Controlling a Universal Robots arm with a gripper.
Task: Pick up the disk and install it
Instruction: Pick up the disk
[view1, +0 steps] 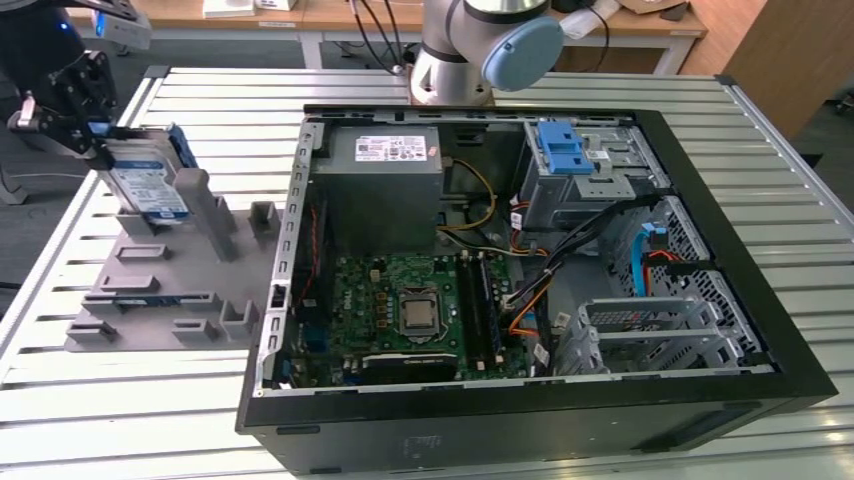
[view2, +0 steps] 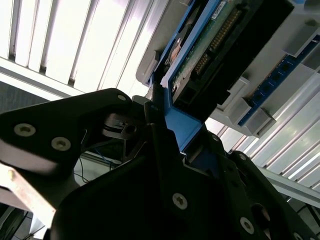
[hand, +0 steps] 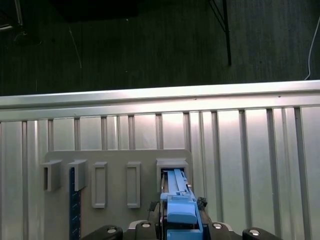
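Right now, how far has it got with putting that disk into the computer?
Done: the hand grips the disk by its blue bracket. In hand: the disk, upright at the grey rack; whether it has lifted clear of its slot is hard to tell. Left: the disk is not yet inside the open computer case.

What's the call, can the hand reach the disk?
Likely yes: the hand looks closed on the blue bracket of the disk, which stands upright at the grey holder, with open space above.
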